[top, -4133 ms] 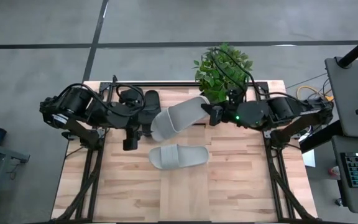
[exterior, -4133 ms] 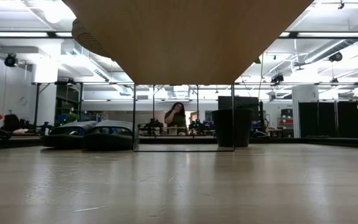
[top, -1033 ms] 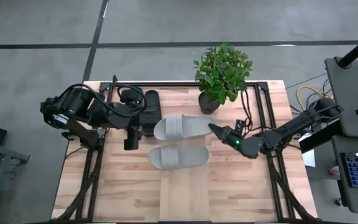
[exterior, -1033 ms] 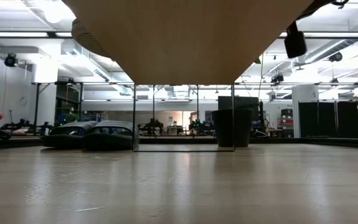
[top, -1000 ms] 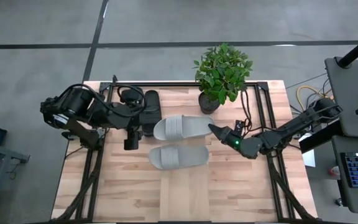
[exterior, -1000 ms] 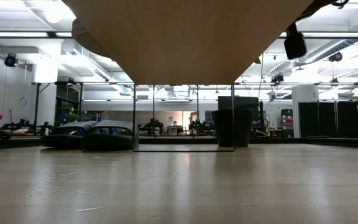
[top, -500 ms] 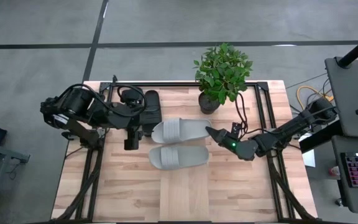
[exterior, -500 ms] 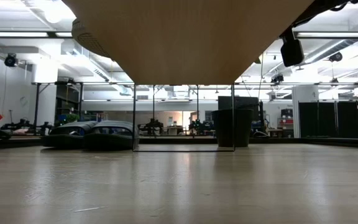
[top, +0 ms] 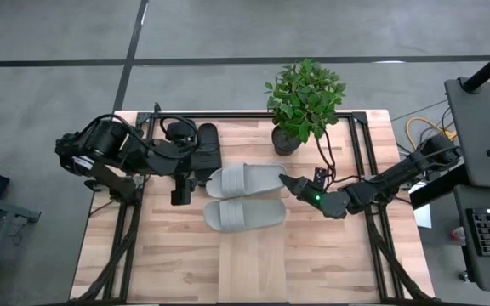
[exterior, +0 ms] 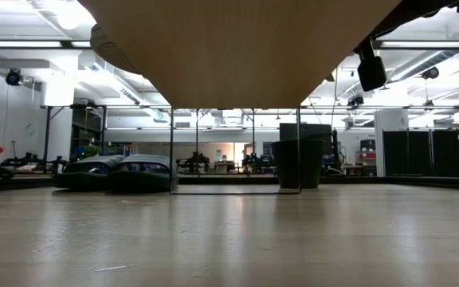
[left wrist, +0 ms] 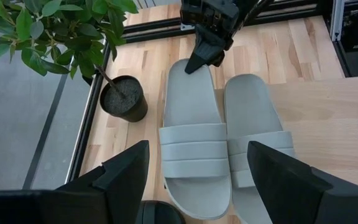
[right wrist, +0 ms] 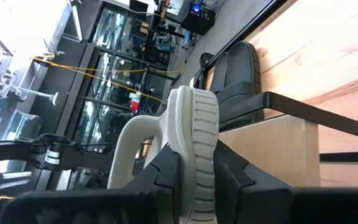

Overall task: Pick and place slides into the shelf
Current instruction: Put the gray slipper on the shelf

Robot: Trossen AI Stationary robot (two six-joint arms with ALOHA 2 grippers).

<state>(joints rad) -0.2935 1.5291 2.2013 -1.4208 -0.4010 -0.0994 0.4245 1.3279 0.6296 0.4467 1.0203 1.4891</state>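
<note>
Grey slide lower (in right gripper)

You've got two pale grey slides side by side mid-table: far one, near one. R gripper sits at the far slide's heel end, touching it, fingers closed on it. L gripper hangs just beside the grey toes, jaws wide. Black slides lie behind the L arm. Potted plant stands at the table's far edge.
</note>
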